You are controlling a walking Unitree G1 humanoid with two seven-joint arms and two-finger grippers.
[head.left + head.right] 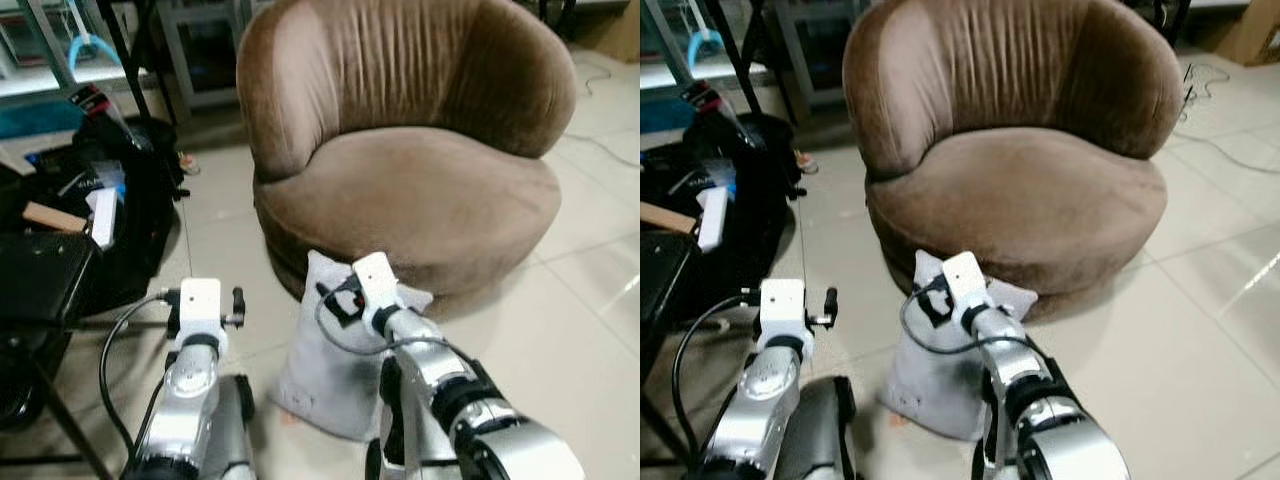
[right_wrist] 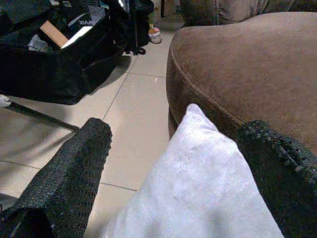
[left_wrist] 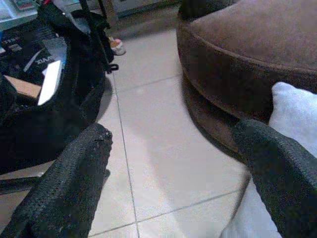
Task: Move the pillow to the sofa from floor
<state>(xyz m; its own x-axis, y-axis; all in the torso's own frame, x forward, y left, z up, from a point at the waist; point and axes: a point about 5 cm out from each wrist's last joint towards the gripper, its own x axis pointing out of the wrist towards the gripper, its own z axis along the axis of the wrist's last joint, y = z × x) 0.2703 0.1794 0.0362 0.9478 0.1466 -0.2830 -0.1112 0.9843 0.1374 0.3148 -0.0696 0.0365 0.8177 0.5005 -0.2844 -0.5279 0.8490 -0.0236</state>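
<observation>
A light grey pillow (image 1: 318, 372) stands on the tiled floor, leaning against the front of the round brown sofa (image 1: 405, 195). My right gripper (image 2: 177, 130) is open just above the pillow's upper corner (image 2: 198, 173), with one black finger on each side of it and not closed on it. My left gripper (image 3: 172, 131) is open a little to the left of the pillow, over bare tiles, and the pillow's edge (image 3: 294, 116) shows behind one of its fingers (image 3: 277, 168). The sofa seat has nothing on it.
An open black bag (image 1: 95, 215) full of items and a black chair stand on the floor to the left. Metal shelf legs (image 1: 125, 50) stand behind them. A cable (image 1: 1220, 140) runs across the tiles at the far right, beside open floor (image 1: 585, 330).
</observation>
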